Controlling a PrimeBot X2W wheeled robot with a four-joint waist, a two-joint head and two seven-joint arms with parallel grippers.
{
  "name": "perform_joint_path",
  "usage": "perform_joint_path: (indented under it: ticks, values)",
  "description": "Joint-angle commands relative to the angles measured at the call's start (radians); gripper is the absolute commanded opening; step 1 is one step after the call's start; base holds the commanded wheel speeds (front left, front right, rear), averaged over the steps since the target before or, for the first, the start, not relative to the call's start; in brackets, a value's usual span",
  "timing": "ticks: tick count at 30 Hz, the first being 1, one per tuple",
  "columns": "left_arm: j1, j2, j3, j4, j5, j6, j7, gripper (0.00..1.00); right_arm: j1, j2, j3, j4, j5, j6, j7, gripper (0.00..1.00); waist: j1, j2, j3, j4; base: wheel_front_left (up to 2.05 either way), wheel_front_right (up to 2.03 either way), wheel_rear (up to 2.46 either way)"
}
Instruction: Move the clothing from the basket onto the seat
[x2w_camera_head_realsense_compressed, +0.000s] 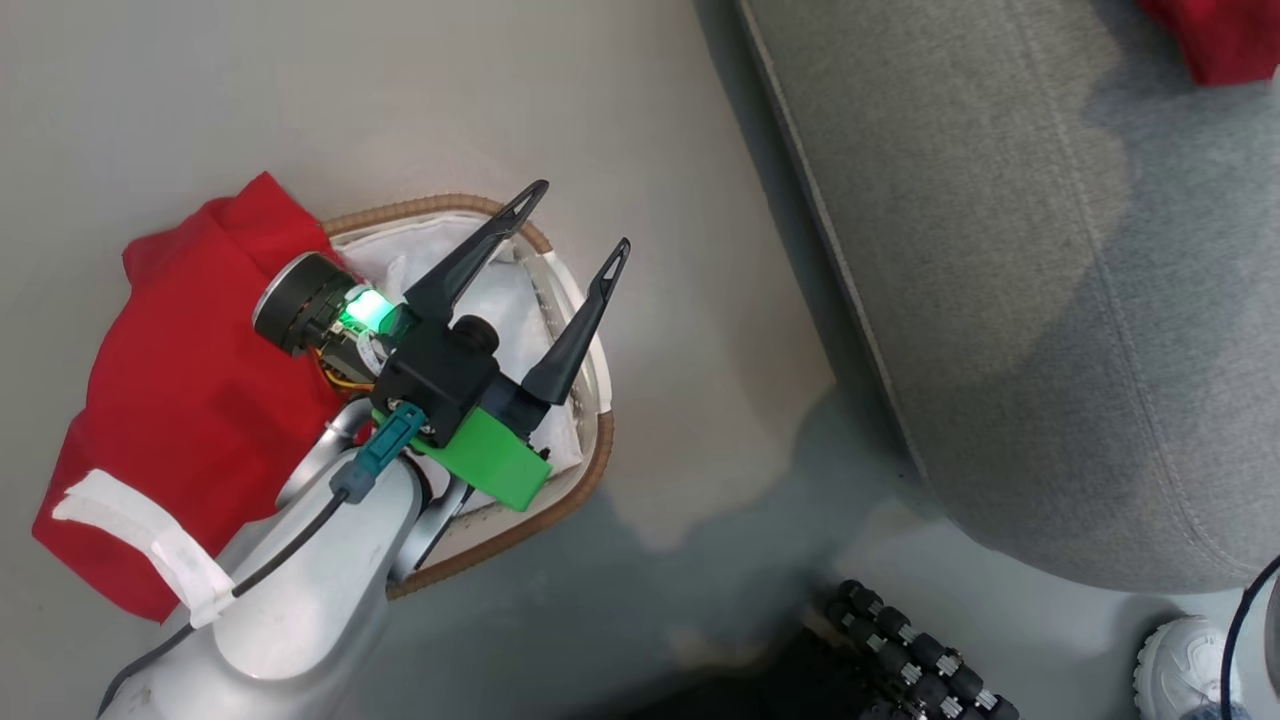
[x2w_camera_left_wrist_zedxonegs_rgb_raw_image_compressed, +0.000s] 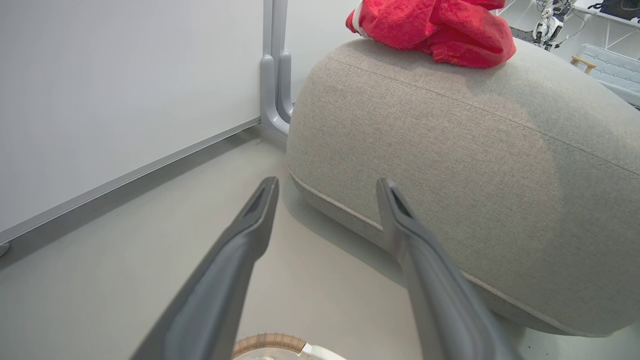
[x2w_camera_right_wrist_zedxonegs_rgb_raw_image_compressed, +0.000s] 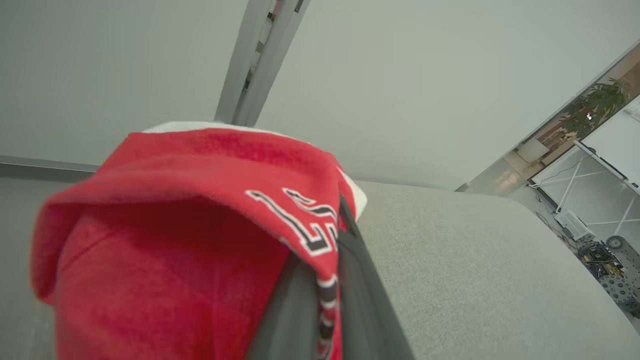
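Right hand (x2w_camera_right_wrist_zedxonegs_rgb_raw_image_compressed: 332, 222) pinches red clothing (x2w_camera_right_wrist_zedxonegs_rgb_raw_image_compressed: 175, 240); left hand (x2w_camera_head_realsense_compressed: 581, 215) gapes, hiding much of basket (x2w_camera_head_realsense_compressed: 607, 435).

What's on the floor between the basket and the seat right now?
Nothing. In the head view the floor between the basket and the seat is bare, and the left wrist view shows the same bare stretch.

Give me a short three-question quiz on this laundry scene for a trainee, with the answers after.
1. True or false: the left gripper hangs open and empty over the basket.
2. The right gripper is shut on: A) white liner, B) lettered red garment, C) basket handle?
3. What does the bunched red garment rest on?
Key: 1 true; 2 B; 3 the seat.
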Motion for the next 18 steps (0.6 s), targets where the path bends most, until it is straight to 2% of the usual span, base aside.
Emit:
perform_joint_path:
  ticks: [1,4,5,6,7,8,18]
  values:
    - [-0.01,0.001,0.0,-0.004,0.002,0.006,-0.001,1.0,0.026,0.004,-0.011,0.009,-0.005,-0.001,-0.002,0.0,-0.0001,-0.0001,0.018,0.016,0.0,0.0,0.0]
    - [-0.003,0.003,-0.005,-0.005,-0.001,0.007,-0.002,1.0,0.058,0.018,-0.034,0.007,-0.009,-0.001,-0.002,0.0,-0.0001,-0.0001,0.018,0.013,0.0,0.0,0.0]
    - [-0.002,0.004,-0.006,-0.003,-0.002,0.006,-0.002,1.0,0.069,0.022,-0.041,0.003,-0.01,-0.001,-0.002,0.05,-0.0001,-0.0001,0.017,0.012,0.0,0.0,0.0]
    - [-0.001,0.005,-0.007,-0.002,-0.003,0.006,-0.003,1.0,0.082,0.025,-0.049,-0.002,-0.014,-0.001,-0.002,0.28,-0.0001,-0.0001,0.015,0.011,0.0,0.0,0.0]
    - [0.0,0.005,-0.008,0.001,-0.004,0.006,-0.003,1.0,0.09,0.029,-0.053,-0.008,-0.017,-0.001,-0.002,0.46,-0.0001,-0.0001,0.012,0.01,0.0,0.0,0.0]
    - [0.001,0.004,-0.009,0.003,-0.006,0.006,-0.004,1.0,0.102,0.035,-0.056,-0.016,-0.02,-0.001,-0.002,0.98,-0.0001,-0.0001,0.008,0.009,0.0,0.0,0.0]
    - [0.025,-0.022,-0.006,0.036,-0.022,0.002,-0.015,1.0,0.229,0.041,-0.061,-0.07,-0.016,-0.001,-0.002,1.0,-0.0001,-0.0001,-0.085,0.018,0.0,0.0,0.0]
